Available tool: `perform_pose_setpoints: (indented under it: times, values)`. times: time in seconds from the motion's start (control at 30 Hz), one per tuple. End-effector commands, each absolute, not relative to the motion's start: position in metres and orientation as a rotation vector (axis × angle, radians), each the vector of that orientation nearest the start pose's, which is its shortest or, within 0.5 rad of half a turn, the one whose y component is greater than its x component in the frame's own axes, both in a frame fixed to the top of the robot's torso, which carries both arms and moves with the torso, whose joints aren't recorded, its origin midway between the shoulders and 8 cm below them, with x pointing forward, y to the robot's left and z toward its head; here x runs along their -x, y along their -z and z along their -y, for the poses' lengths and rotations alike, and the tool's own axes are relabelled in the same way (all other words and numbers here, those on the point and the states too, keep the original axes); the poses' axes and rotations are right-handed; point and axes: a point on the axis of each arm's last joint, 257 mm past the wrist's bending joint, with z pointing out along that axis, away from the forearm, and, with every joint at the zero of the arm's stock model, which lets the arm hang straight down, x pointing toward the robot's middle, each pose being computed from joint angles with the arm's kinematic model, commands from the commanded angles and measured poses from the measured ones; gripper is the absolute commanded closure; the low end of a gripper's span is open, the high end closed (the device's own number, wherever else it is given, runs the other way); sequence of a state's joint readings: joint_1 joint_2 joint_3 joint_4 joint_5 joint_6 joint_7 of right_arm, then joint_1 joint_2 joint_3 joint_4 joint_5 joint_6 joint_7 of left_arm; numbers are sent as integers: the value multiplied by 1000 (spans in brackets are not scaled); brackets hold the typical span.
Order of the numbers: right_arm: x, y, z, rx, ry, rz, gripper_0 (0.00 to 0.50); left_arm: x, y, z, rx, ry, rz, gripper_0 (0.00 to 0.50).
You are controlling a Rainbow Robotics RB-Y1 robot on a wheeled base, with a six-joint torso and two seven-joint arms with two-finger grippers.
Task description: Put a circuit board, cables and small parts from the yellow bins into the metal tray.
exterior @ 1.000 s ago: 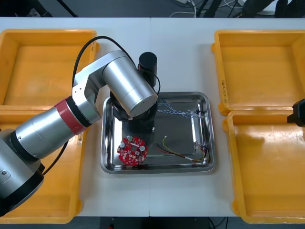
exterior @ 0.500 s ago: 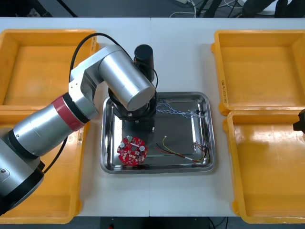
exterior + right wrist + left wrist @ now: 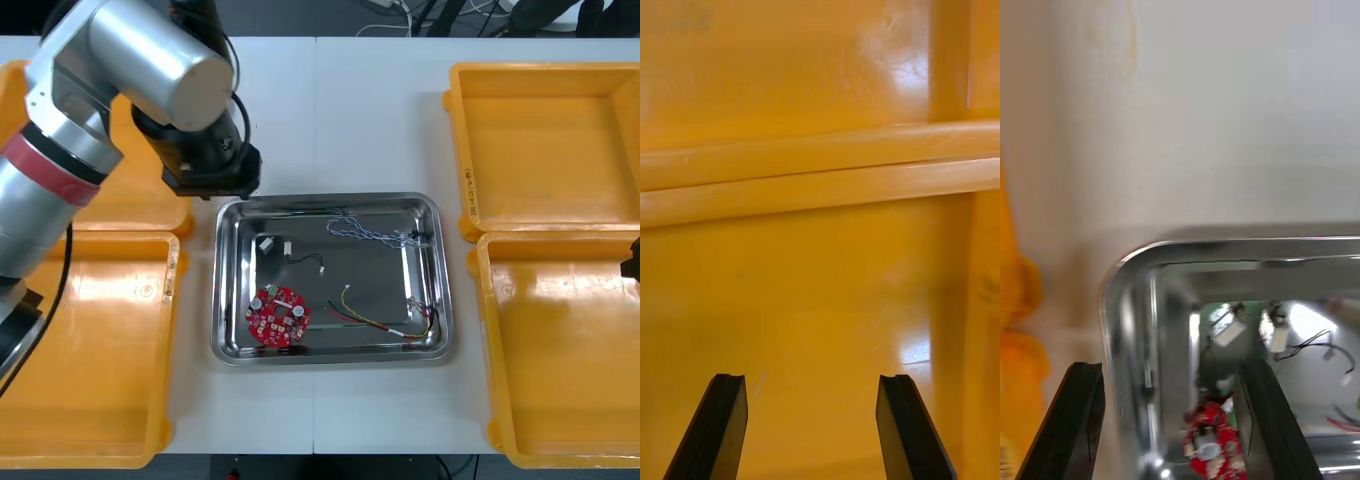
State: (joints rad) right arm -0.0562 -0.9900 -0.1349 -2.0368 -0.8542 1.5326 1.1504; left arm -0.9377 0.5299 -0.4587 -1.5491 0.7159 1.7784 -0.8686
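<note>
Round red circuit board (image 3: 278,314), black cable (image 3: 308,260), blue-white cable (image 3: 370,232) and red-yellow cable (image 3: 375,318) lie in the metal tray (image 3: 330,197), beside the left gripper (image 3: 1169,367).

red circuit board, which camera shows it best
The front view: the whole round circuit board lies flat in the metal tray's near-left corner. The left wrist view catches part of it between the left gripper's open fingers. The right wrist view faces a yellow bin.

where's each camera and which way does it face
Front: above the arms, steeply down on the metal tray; left arm shows.
Left wrist: wrist-mounted, facing the tray corner past open left end effector.
Right wrist: wrist-mounted, facing a yellow bin past open right end effector.
Front and left wrist share the circuit board.
</note>
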Motion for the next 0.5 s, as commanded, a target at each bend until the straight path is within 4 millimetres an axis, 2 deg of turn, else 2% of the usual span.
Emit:
perform_pose_setpoints:
  times: [0.03,0.2,0.5]
  values:
    - [-405,184,421,-110,117,-2582,0,-522,115,-181,-54,-12,-2691,0]
    - [-406,183,419,-105,107,-2579,0,-514,103,-207,-78,-36,-2698,0]
    - [-406,183,415,-76,89,-2580,0,-497,104,-251,-87,-58,-2666,0]
